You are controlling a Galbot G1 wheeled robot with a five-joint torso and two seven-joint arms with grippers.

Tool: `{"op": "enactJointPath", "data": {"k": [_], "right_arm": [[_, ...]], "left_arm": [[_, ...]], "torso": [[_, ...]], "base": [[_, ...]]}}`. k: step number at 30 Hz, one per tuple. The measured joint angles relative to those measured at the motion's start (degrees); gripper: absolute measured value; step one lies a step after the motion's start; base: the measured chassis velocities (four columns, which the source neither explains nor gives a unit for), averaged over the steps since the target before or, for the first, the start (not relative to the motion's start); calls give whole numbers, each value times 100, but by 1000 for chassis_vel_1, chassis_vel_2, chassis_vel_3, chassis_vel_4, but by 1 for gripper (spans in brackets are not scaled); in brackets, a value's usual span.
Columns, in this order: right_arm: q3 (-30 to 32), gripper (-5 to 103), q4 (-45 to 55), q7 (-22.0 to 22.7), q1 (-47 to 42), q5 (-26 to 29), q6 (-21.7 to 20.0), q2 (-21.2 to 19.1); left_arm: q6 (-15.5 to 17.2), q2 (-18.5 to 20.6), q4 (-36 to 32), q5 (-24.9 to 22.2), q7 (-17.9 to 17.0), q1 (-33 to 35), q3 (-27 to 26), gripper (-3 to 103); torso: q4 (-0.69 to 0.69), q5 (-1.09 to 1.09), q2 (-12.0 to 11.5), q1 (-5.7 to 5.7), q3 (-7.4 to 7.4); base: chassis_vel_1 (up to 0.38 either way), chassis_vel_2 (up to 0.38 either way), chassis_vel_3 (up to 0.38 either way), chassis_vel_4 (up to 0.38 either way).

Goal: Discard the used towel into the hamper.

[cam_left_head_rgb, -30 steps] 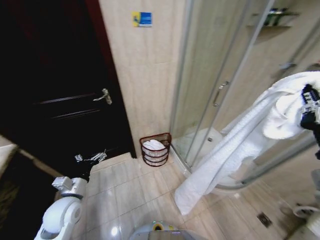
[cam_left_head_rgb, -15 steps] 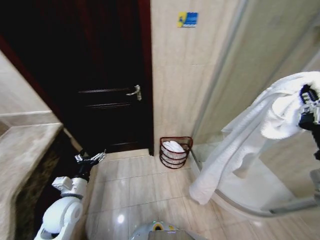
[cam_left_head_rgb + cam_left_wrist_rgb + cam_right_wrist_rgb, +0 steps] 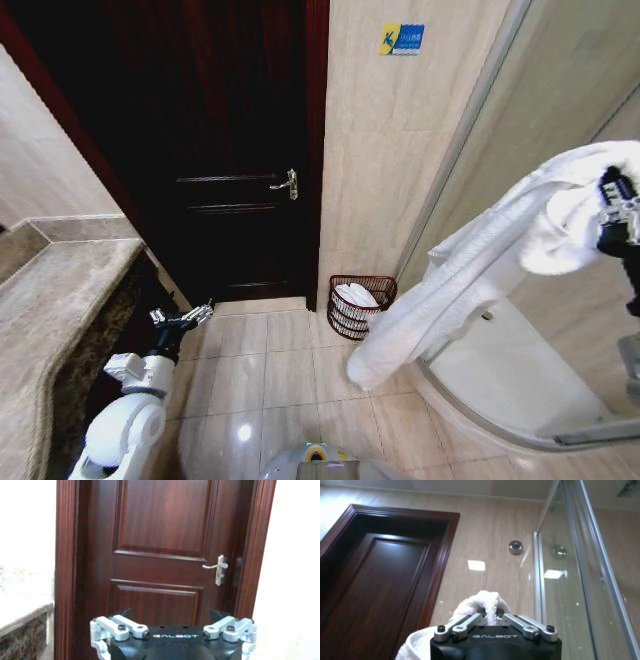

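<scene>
The right tool (image 3: pixel 612 215) is up high at the right of the head view, pinched together on a bunched fold of the towel (image 3: pixel 470 280), and the right wrist view confirms it, with white terry squeezed between the 2 jaws. This is a big, soft, floppy piece of cloth: from the clamped bunch it drapes down and across in 1 long sagging sheet, its loose lower corner dangling above the tiled floor (image 3: pixel 270 375), just beside the hamper (image 3: pixel 360 305). By my read it is light but bulky, with no stiffness at all, so it will swing and trail rather than follow the tool cleanly. The pinch sits at a thick gathered fold, a good place to hold, since terry grips well there and a single thin edge could slip out. The hamper stands on the floor against the wall, between the dark door (image 3: pixel 230 150) and the shower glass (image 3: pixel 560 120), and it already holds some white cloth, so room inside looks tight for this much fabric. The left tool (image 3: pixel 182 317) hangs low at the left beside the stone counter (image 3: pixel 50 300), jaws apart, holding nothing.
</scene>
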Motion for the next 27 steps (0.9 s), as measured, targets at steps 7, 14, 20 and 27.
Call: {"op": "enactJointPath", "data": {"k": [7,14,20,27], "right_arm": [[-14,4,19,-4,-2,-4,-18,-35],[-134,4,94,-29,-18,-56,-27,48],[-172,4,161,-30,-35,-70,-27,114],[-112,4,229,0,-41,-14,-45,61]], "left_arm": [[0,0,0,0,0,0,0,100],[0,0,0,0,0,0,0,100],[0,0,0,0,0,0,0,100],[0,1,0,0,0,0,0,100]], "torso": [[0,0,0,0,0],[0,0,0,-2,-1],[0,0,0,-1,0],[1,0,-1,1,0]], "base": [[0,0,0,0],[-2,8,6,-6],[-76,83,79,-81],[-75,72,78,-78]]}}
